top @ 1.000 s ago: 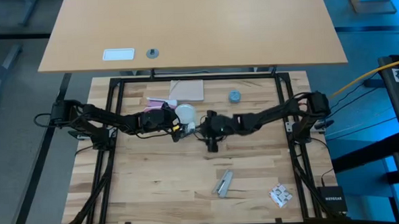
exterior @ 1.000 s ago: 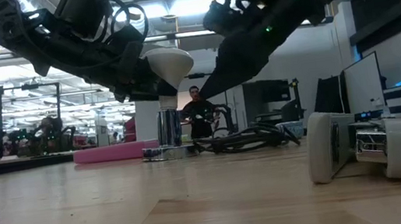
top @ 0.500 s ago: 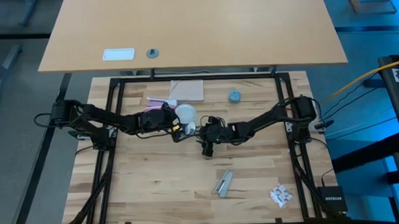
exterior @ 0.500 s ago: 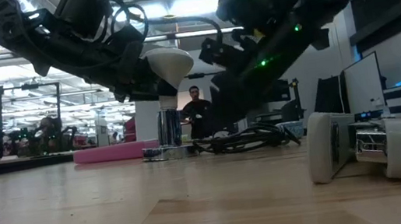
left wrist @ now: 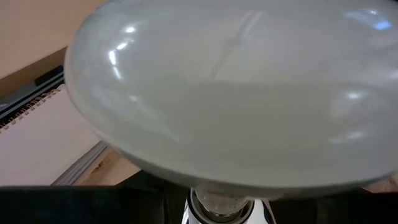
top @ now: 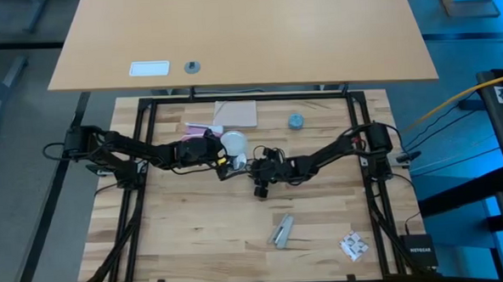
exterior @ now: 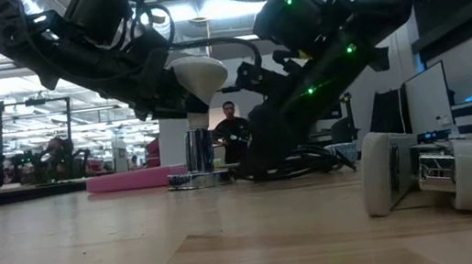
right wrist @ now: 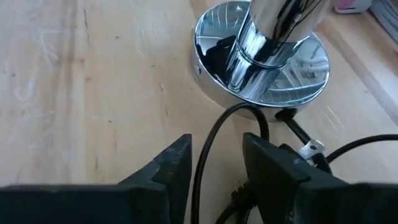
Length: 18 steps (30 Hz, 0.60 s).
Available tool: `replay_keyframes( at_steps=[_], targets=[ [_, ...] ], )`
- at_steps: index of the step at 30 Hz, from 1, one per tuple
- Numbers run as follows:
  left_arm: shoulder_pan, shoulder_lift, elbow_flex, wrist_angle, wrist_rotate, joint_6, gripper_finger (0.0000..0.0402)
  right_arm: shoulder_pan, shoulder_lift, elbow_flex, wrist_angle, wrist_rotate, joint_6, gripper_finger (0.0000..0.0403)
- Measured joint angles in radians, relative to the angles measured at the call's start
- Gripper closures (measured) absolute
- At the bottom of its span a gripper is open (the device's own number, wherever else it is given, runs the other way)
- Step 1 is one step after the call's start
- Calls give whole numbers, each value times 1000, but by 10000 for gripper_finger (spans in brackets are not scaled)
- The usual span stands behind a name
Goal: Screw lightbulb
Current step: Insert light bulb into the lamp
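The frosted-white lightbulb [exterior: 197, 73] stands upright on the silvery socket [exterior: 199, 150], whose round base [right wrist: 210, 79] rests on the wooden table. In the left wrist view the lightbulb [left wrist: 230, 93] fills most of the picture. My left gripper [top: 221, 156] reaches in from the table's left and is shut on it. My right gripper [right wrist: 214, 146] is low at the table, just right of the socket's base. It is open, with the socket's thin black cord [right wrist: 200, 171] running between its two fingers. My left gripper holds the lightbulb below its globe, at the narrowing neck [exterior: 187, 100], coming in slanting down from the table's left. Its own dark fingers hide the place of contact. The lightbulb stands upright, its neck in the top of the socket [left wrist: 217, 205].
A blue-grey cap [top: 296, 121], a cardboard pad [top: 236, 114] and a pink thing [top: 197, 129] lie toward the far edge. A silvery piece [top: 281, 231] and a small white item [top: 353, 245] lie near the front. A black metal frame [top: 359, 136] borders the table.
My right gripper has sunk toward the table, rolled a little, and come down over the black cord beside the socket's base. The lightbulb and socket have stayed where they were.
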Motion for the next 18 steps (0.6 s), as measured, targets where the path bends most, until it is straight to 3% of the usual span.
replay_keyframes(
  at_steps=[4,11,18],
  targets=[
    [0,0,0,0,0,0,235,-3,1,0,-3,8,0,291],
    [0,0,1,-3,0,0,235,-31,2,0,-24,21,-6,387],
    [0,-1,1,-5,2,0,235,-83,2,0,-30,18,-9,361]
  ],
)
